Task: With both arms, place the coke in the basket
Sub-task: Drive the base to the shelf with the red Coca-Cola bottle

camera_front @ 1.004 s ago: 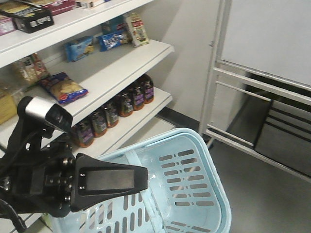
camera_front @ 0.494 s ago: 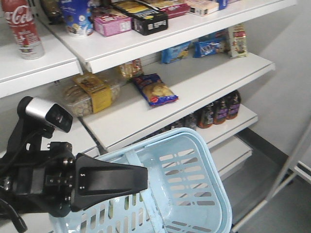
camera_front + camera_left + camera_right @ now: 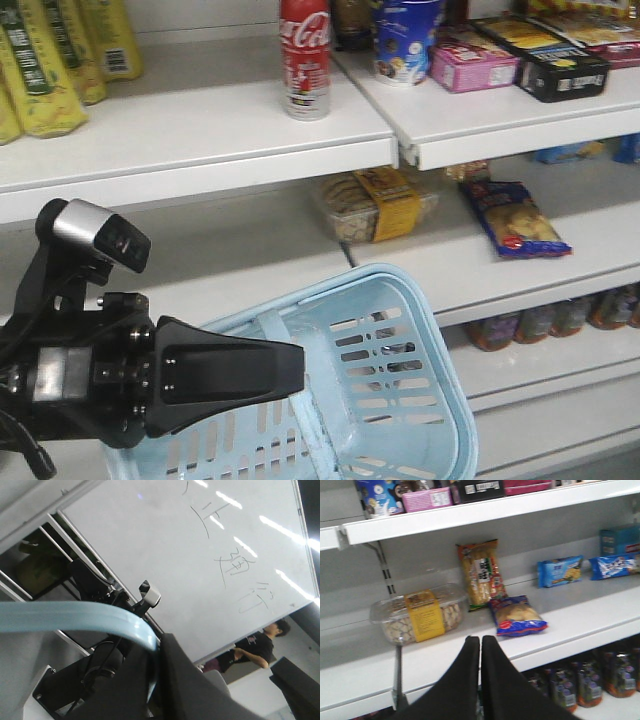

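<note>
A red Coke can (image 3: 305, 57) stands upright on the upper white shelf, top centre of the front view. The light blue slotted basket (image 3: 330, 290) hangs low in front of the shelves. My left gripper (image 3: 296, 368) is shut on the basket's handle (image 3: 318, 430). In the left wrist view the handle (image 3: 75, 617) curves into the shut left gripper (image 3: 159, 655). My right gripper (image 3: 480, 641) is shut and empty, level with the middle shelf's front edge. It does not show in the front view. The can is out of both wrist views.
Yellow bottles (image 3: 40, 70) stand left of the can; a blue cup (image 3: 405, 40), a pink box (image 3: 472, 62) and a black box (image 3: 560, 68) stand to its right. A clear cookie tub (image 3: 417, 617) and a blue snack bag (image 3: 517, 616) lie on the middle shelf. Dark bottles (image 3: 600, 680) stand on the shelf below.
The front view has swung left along the shelving: the shelves slid right and the Coke can came to the top centre. The left gripper keeps the basket handle.
</note>
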Controlling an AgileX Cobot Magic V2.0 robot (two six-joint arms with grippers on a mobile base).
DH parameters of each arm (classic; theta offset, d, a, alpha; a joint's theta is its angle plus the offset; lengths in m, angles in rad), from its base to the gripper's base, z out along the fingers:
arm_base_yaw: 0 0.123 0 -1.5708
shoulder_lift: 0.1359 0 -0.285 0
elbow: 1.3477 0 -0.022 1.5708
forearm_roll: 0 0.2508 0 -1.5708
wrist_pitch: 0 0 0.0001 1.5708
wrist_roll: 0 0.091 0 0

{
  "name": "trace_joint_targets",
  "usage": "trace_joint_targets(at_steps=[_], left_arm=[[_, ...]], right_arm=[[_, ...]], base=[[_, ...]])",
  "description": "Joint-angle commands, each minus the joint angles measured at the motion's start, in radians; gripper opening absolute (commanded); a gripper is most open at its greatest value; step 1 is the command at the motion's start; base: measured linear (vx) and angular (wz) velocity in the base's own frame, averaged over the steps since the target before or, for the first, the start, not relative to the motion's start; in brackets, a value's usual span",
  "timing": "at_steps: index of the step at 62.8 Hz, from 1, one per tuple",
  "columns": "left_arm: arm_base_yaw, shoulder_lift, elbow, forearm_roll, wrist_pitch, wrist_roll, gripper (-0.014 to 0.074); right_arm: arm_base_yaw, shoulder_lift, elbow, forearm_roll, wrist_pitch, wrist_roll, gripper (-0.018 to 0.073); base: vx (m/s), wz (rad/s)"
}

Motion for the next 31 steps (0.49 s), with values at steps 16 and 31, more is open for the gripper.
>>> trace_joint_targets(at_steps=[16,31], left_arm=[[-0.006,-0.022,-0.026,-0.084,-0.176,-0.002,-0.0006],[-0.006,-0.022,-0.026,-0.084,-0.176,-0.002,-0.0006]], right_arm=[[0.002,-0.012,0.008,-0.009,-0.071,0.001,-0.0004],[0.002,-0.012,0.008,-0.009,-0.071,0.001,-0.0004]], base=[[0.07,0.60],[0.05,0.40]])
